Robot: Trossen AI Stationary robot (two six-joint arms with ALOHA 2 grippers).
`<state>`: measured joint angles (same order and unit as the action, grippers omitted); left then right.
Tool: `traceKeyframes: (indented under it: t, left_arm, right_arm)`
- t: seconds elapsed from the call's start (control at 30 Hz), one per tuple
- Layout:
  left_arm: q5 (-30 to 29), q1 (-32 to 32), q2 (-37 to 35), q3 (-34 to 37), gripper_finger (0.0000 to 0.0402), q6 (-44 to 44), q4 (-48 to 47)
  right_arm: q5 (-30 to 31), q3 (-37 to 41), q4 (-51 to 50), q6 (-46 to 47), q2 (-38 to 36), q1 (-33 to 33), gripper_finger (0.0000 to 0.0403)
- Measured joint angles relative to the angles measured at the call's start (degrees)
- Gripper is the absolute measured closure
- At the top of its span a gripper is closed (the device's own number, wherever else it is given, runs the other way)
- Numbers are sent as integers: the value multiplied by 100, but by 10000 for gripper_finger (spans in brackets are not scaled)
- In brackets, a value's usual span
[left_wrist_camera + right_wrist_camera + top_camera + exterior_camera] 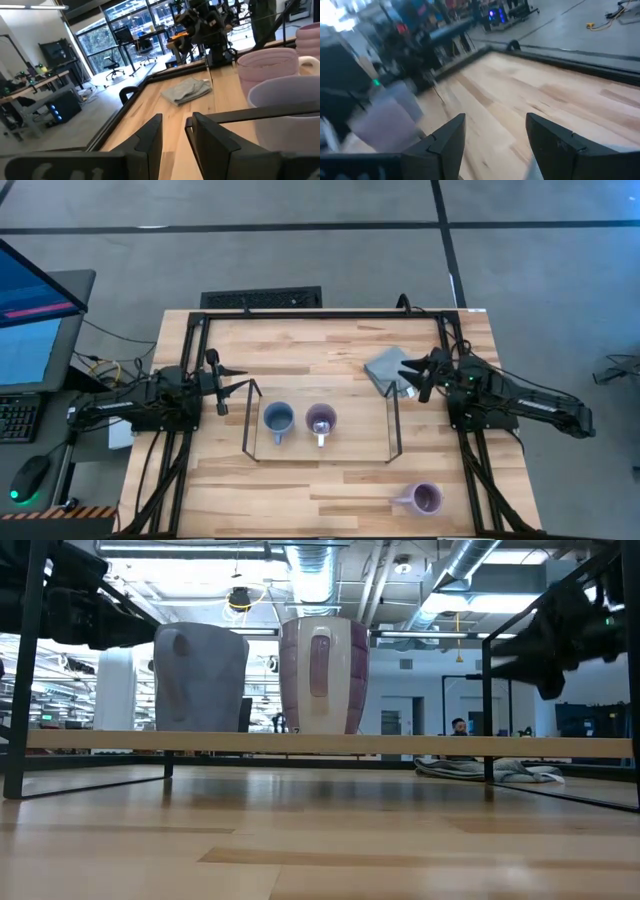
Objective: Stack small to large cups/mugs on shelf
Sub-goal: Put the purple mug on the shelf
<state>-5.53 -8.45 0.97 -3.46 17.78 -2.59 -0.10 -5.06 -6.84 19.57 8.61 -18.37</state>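
Observation:
A blue-grey mug (278,420) (200,677) and a lavender mug (320,421) (323,675) stand upright side by side on the shelf's wood board (320,743), between its black wire end frames (250,420). Their handles point toward the near edge. A second lavender mug (425,498) stands on the table near the near right corner. My left gripper (216,380) (174,135) hovers open just left of the shelf. My right gripper (420,375) (495,135) hangs open above the table beyond the shelf's right end, over the grey cloth's edge.
A folded grey cloth (386,368) (187,90) lies on the table behind the shelf's right end. A black metal frame (320,313) runs around the table's edges. Bare wood shows in front of the shelf (300,490).

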Motion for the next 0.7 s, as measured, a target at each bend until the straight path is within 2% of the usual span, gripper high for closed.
traceKeyframes:
  t: [0.1,0.3,0.53,0.7]
  left_arm:
    - [12,0,0,0,303,0,2]
    - [12,0,0,-2,303,2,4]
    - [13,0,0,-2,303,2,-45]
    - [12,0,0,-4,303,7,-48]
  right_arm:
    - [-2,-249,-2,377,1,-2,172]
    - [-342,-792,-17,21,-1,0,172]
    - [-353,-1179,6,949,-1,-2,172]
    - [-284,-1202,-10,1056,-1,-7,172]
